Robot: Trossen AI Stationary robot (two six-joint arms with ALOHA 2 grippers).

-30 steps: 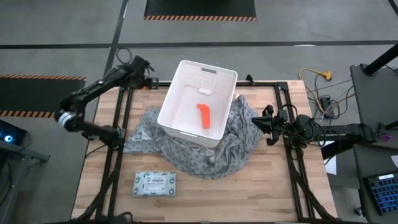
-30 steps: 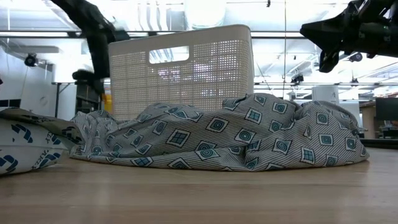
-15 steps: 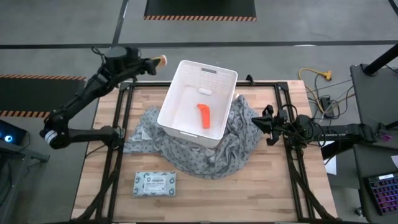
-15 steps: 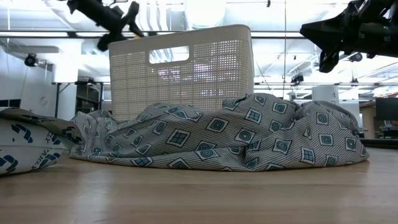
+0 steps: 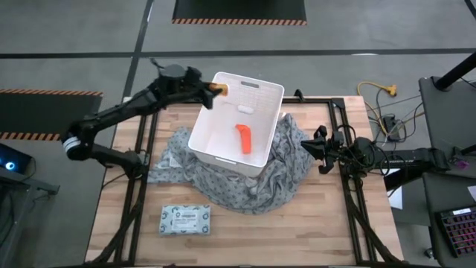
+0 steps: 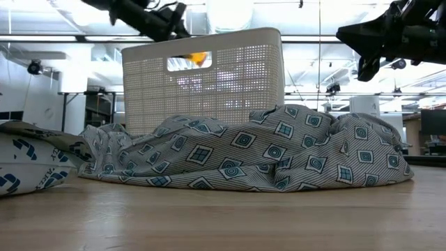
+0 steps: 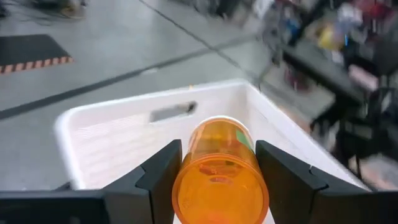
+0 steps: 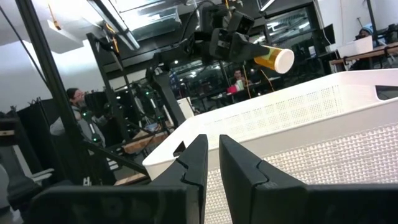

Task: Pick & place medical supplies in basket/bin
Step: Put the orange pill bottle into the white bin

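My left gripper [image 5: 210,91] is shut on a small orange bottle [image 5: 219,89] with a white cap, above the far left corner of the white bin [image 5: 264,152]. The bottle also shows in the left wrist view [image 7: 221,174] and the right wrist view [image 8: 273,57]. An orange tapered tube [image 5: 244,138] and a tiny white oblong piece [image 5: 245,109] lie on the bin's floor. The flat pale packet [image 5: 185,219] lies on the table near the front edge. My right gripper [image 5: 316,149] is shut and empty, right of the bin above the cloth. My left gripper pinches the bottle's orange body [image 7: 186,186] between its two fingers [image 7: 158,177], one on each side. The fingers reach about level from the table's left, along the bottle. The white cap end [image 8: 285,60] sticks out past the fingertips toward the bin. The bottle is lifted clear.
A grey patterned cloth [image 5: 253,179] lies bunched under and around the bin and spreads toward the table's right and near sides. It shows in front of the bin in the low view [image 6: 244,157]. Bare wooden tabletop [image 5: 297,231] lies at the near right.
My left gripper has risen from the table's far left corner with the orange bottle. It has then gone toward the table's right, to above the bin's far left corner. The bottle is lifted clear.
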